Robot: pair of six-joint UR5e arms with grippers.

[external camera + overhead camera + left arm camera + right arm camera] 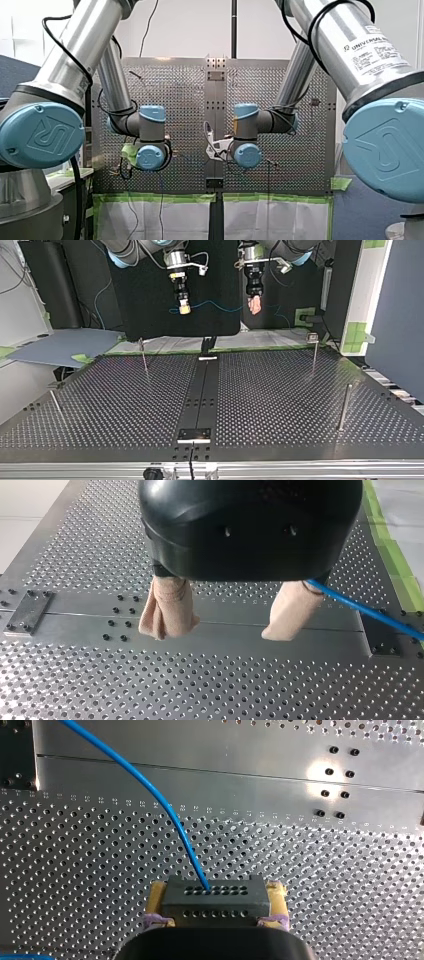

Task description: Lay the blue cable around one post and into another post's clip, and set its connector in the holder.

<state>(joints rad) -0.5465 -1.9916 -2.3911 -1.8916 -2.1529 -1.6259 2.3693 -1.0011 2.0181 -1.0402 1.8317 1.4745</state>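
In the right wrist view my right gripper point(216, 896), with yellow pads, is shut on a dark connector block point(215, 905) that has rows of holes. The blue cable point(150, 790) rises from the block and runs off over the perforated table. In the top view my right gripper point(184, 309) hangs high at the left. My left gripper point(255, 307) hangs at the right, and the cable point(215, 303) sags between them. In the left wrist view my left gripper point(222, 630) is open with beige pads, nothing between them. The cable point(365, 610) passes beside one finger.
Thin posts stand on the table point(280, 405): one far left point(143, 354), one far right with a clip on top point(313, 342), one near right point(343, 407), one near left point(55, 405). A dark centre strip carries a plate point(194, 435) near the top view's front edge.
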